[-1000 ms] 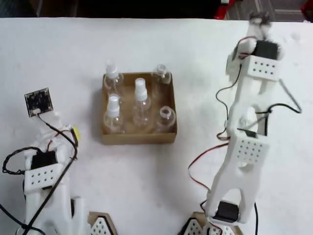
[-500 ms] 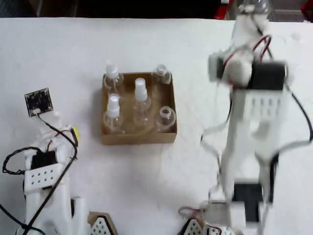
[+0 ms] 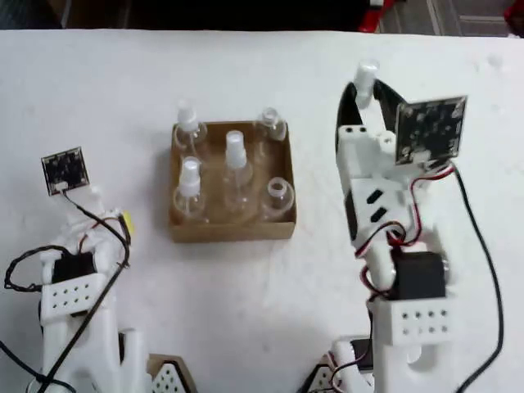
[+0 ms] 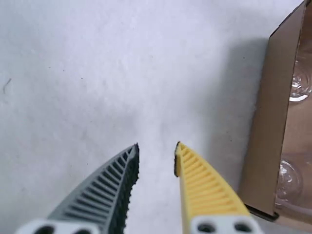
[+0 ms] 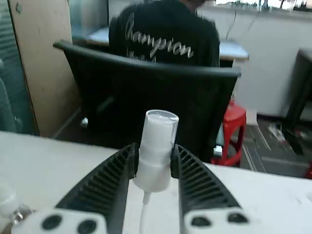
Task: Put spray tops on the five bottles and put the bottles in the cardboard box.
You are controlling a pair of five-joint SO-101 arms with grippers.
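The table (image 3: 115, 74) has a white, faintly grainy top that spans the high view from left to right. The cardboard box (image 3: 232, 231) sits flat on it, a little left of the middle and well in from the far edge. Its side wall casts a soft shadow on the white surface beside it. At the near edge lie a left base plate (image 3: 168, 378) and a right base plate (image 3: 326, 381).

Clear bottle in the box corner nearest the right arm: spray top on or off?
Off: the clear plastic bottle in the brown cardboard box shows a bare neck.
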